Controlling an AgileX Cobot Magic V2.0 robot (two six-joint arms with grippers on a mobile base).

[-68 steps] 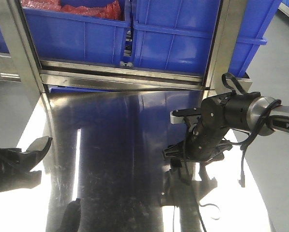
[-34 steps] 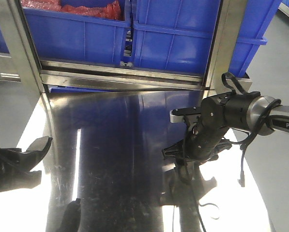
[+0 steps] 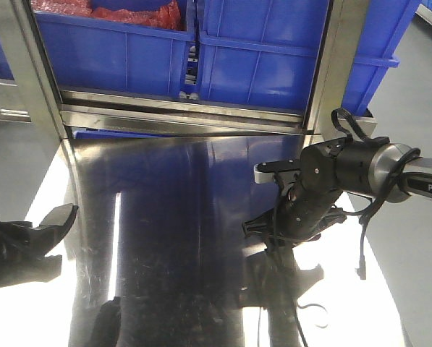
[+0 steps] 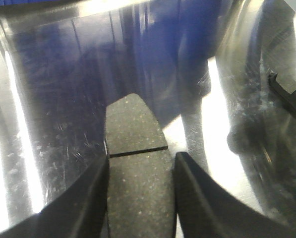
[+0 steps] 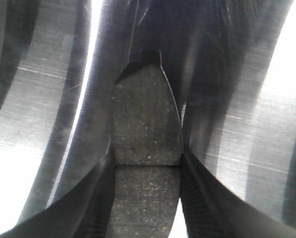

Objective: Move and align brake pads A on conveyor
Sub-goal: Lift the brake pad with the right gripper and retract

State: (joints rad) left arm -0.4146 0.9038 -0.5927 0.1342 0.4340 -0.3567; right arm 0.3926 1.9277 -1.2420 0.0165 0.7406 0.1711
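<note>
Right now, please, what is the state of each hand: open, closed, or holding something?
Left hand: closed, holding a brake pad.
Right hand: closed, holding another brake pad.

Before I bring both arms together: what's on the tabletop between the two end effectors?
Nothing. The front-facing view shows bare steel tabletop, only reflections, between the left end effector and the right end effector.
</note>
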